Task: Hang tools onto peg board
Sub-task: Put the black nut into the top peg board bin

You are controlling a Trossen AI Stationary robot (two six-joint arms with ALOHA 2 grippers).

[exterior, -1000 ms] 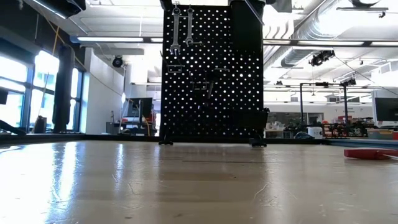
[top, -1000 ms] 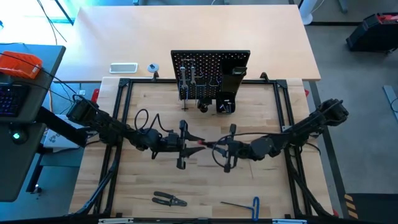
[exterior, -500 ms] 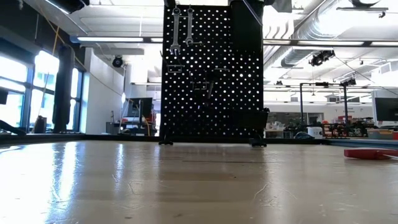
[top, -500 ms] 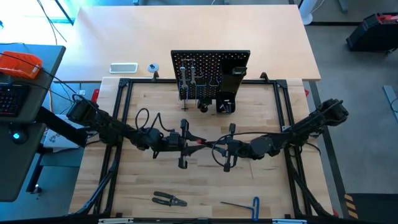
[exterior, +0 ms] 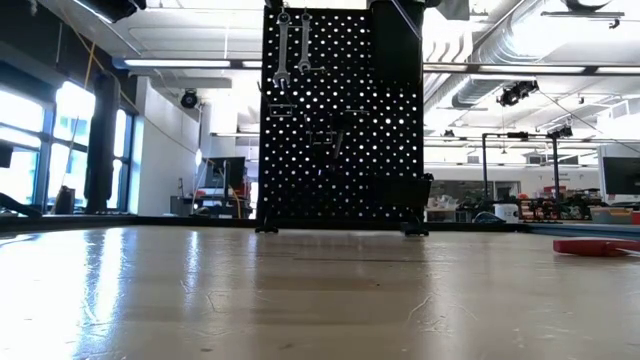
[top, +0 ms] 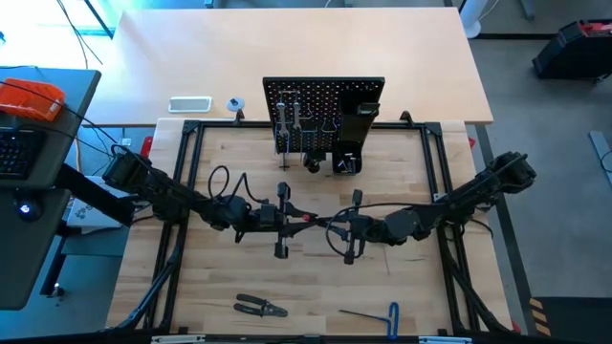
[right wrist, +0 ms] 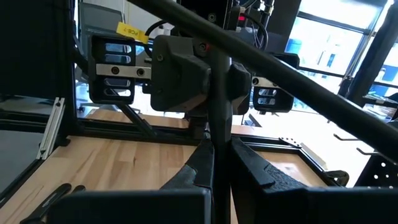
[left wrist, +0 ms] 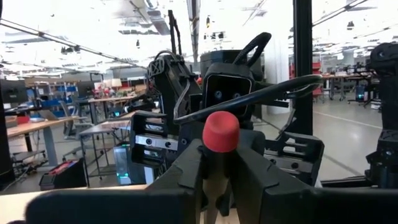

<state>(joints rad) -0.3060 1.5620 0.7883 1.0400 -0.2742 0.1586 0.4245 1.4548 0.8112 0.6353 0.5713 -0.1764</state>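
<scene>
Screwdriver [top: 308,221] hanging mid-air at table centre, red handle sitting between left gripper [top: 283,221] jaws from 9 o'clock, shaft being pinched tight by right gripper [top: 337,226] from 3 o'clock; left jaws pressing handle sides.

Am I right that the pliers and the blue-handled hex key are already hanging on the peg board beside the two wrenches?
No. The high view shows the pliers and blue-handled hex key lying on the table's near edge. Only the two wrenches hang on the peg board.

Open tabletop [top: 411,162] right of the peg board [top: 323,113]; pliers [top: 260,306] lie near the front edge.
</scene>
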